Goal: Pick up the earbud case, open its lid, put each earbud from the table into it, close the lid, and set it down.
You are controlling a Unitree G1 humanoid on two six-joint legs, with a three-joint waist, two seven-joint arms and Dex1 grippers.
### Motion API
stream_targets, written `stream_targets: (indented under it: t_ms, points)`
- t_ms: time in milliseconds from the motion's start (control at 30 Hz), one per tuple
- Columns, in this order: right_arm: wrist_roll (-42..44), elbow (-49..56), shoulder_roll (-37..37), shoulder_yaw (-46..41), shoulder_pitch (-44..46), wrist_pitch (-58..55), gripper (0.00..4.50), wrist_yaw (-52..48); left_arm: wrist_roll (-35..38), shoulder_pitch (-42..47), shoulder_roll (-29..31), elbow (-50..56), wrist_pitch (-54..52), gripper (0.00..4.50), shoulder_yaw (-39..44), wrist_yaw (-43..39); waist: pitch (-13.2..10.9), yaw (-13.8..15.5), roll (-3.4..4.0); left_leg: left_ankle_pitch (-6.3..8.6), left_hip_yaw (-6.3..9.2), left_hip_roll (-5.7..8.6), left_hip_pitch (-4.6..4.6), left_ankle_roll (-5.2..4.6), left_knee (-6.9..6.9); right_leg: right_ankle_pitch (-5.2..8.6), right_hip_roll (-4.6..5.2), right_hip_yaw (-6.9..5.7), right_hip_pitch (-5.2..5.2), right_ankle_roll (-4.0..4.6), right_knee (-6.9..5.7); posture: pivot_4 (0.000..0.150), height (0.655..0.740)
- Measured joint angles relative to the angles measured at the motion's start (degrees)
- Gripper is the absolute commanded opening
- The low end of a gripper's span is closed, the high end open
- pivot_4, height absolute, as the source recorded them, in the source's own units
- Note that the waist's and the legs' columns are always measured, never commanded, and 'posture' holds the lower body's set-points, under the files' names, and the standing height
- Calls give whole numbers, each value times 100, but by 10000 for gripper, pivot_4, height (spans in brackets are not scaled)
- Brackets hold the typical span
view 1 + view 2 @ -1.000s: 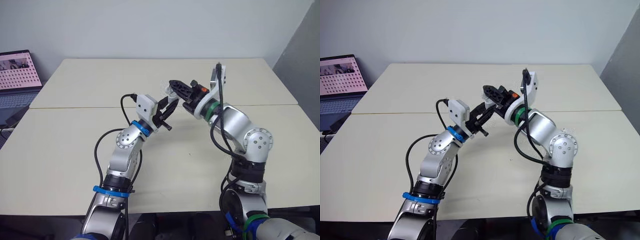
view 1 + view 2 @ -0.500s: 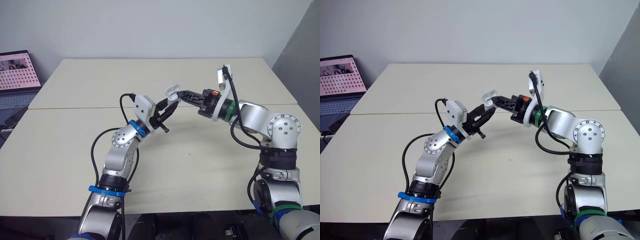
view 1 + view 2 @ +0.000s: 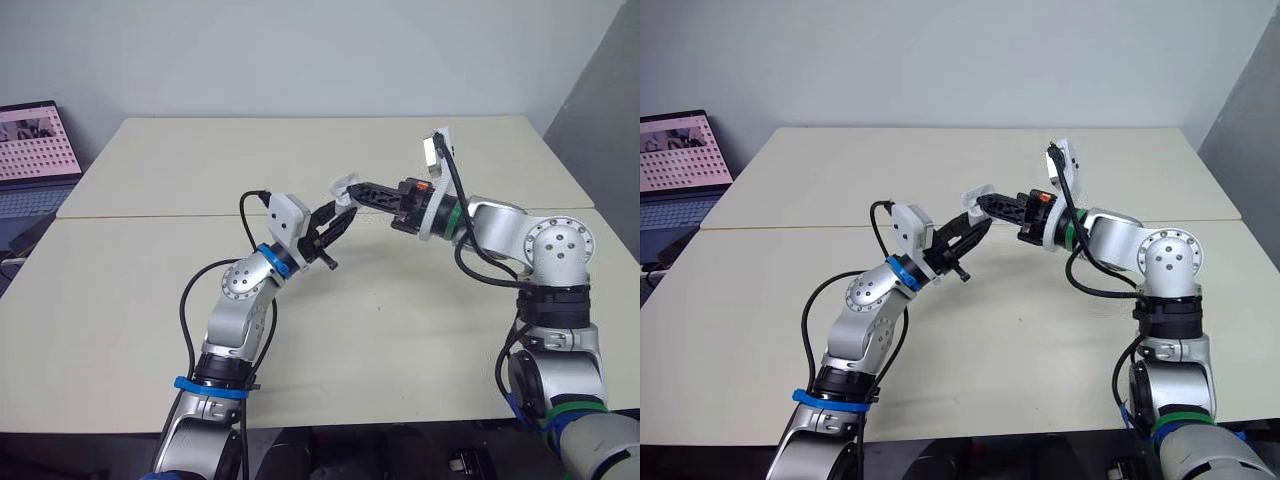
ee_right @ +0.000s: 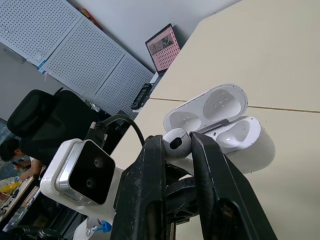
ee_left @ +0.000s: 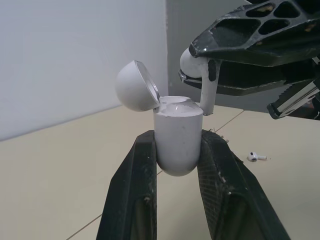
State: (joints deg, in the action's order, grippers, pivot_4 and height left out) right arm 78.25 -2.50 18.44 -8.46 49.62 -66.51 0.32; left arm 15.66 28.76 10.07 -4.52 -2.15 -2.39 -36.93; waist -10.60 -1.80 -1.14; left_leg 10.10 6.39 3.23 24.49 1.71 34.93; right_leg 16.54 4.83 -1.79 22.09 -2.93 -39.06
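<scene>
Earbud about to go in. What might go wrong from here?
The white earbud pinched in the right gripper hangs with its stem near the rim of the open white plastic earbud case; it may catch there and slip out. The left gripper clamps only the case's rounded lower half, so a push could tilt it.

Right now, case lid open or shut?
Open. The lid is swung back off the earbud case, its inside exposed.

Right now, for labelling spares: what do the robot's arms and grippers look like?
Silver arms with round joints and looping black cables. The left arm has blue rings, the right arm green ones. White camera boxes sit at the wrists; the fingers are black.
</scene>
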Motion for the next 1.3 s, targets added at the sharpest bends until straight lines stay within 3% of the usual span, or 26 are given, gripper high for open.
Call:
stream_targets:
  t_ms: [1300]
  points:
    - [-278, -21, -570, -293, 87, -104, 3780, 499, -27, 17, -103, -22, 44, 7450, -67, 129, 0, -2, 0, 0, -1, 1, 0, 0, 0, 0, 0, 1, 1, 0, 0, 1500, 7400]
